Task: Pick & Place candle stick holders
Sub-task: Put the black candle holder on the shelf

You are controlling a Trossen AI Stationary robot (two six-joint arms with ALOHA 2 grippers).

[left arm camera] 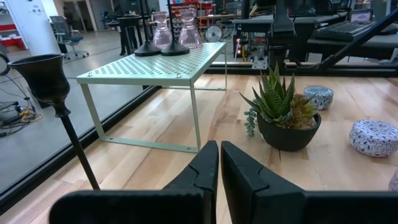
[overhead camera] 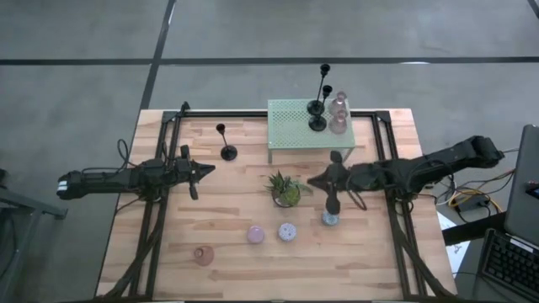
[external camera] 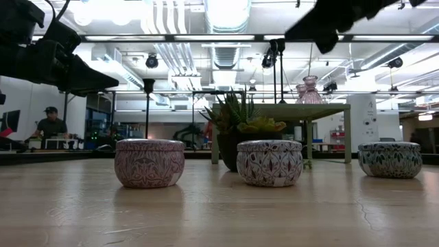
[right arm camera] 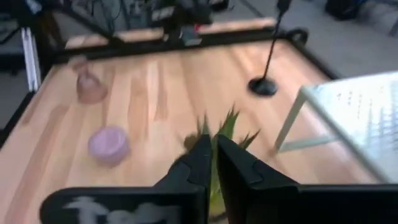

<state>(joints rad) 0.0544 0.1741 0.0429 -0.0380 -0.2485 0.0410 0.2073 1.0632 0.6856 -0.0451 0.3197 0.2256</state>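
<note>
One slim black candlestick (overhead camera: 227, 151) stands by its round base on the table left of the pale green rack (overhead camera: 290, 126). Two more candlesticks (overhead camera: 317, 115) stand on the rack beside two pink glass holders (overhead camera: 338, 118). Small round pink (overhead camera: 256, 235), lilac (overhead camera: 287, 231) and blue (overhead camera: 330, 219) holders sit near the front, with a pink glass holder (overhead camera: 203, 255) further left. My left gripper (overhead camera: 212, 169) is shut and empty, below the lone candlestick (left arm camera: 56, 93). My right gripper (overhead camera: 312, 181) is shut and empty, in the air just right of the plant, above the blue holder.
A spiky green plant (overhead camera: 286, 189) in a dark pot stands mid-table between the two grippers. A black frame (overhead camera: 253, 115) runs around the table's far part and down both sides. Bare wood lies at the front left and front right.
</note>
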